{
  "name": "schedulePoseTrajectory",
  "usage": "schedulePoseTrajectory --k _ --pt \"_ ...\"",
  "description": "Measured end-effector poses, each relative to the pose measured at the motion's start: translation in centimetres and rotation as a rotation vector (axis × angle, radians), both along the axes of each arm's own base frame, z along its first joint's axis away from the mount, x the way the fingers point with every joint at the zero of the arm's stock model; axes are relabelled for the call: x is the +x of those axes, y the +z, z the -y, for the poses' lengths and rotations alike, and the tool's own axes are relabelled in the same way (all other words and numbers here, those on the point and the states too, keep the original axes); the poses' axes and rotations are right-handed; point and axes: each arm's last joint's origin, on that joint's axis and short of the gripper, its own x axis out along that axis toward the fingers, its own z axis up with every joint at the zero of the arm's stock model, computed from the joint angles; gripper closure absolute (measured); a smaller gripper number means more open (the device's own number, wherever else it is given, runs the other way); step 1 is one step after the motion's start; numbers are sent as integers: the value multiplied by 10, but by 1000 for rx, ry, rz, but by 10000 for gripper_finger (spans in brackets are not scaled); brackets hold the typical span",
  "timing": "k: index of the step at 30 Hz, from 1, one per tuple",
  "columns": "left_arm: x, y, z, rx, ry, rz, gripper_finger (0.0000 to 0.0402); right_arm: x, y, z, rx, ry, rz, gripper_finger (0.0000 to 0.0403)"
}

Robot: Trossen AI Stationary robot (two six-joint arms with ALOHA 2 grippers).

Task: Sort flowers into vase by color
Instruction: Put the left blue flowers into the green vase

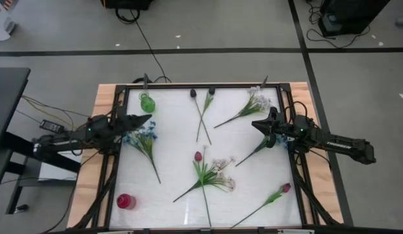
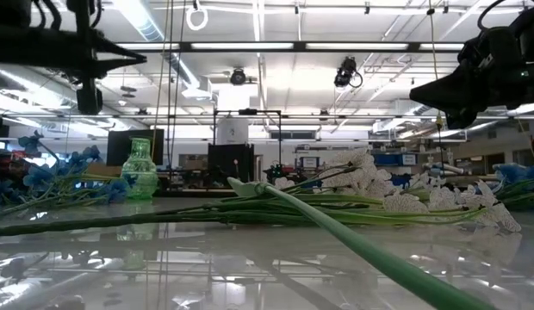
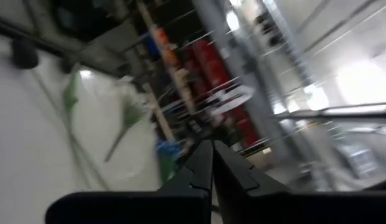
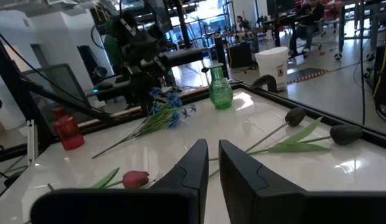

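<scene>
We judge the sorting as not yet begun: nothing stands in either vase, and every flower we can find lies flat on the white surface (image 1: 175, 162). The green vase (image 1: 147, 102) sits near the far left corner and the red vase (image 1: 126, 201) near the near left corner, both upright and empty as far as the high view shows.

The blue flowers (image 1: 143, 138) lie just beside the left end effector (image 1: 148, 119), between the two vases. Two dark buds (image 1: 203, 97) with crossed stems lie at the far edge. One white spray (image 1: 255, 103) lies at the far right, another white spray (image 1: 222, 168) near the middle, tangled with a pink-red tulip (image 1: 198, 156). A second tulip (image 1: 285, 188) lies at the near right.

Our left end effector hovers above the surface near the blue blossoms with its fingers pressed together and nothing between them. Our right end effector (image 1: 256, 123) hangs over the right side, near a stem; its fingers stand a narrow gap apart in its wrist view, and we see nothing held there.

What is left, in our judgement, is the whole job: each flower must be lifted and placed in a vase by colour.
</scene>
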Motion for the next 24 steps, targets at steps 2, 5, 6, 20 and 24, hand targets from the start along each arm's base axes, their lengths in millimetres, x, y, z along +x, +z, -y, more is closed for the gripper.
schedulePoseTrajectory --k 2,5,6,20,24 --pt "5 9 0 -8 -7 -90 389 0 0 0 0 0 1 353" --pt "18 21 0 -40 -21 -228 390 0 0 0 0 0 2 353" --pt "23 25 0 -55 -25 -273 390 0 0 0 0 0 1 353" --pt "80 41 6 -483 -18 -833 391 0 0 0 0 -1 1 353" --pt "84 45 15 -572 -22 -987 391 0 0 0 0 -1 2 353"
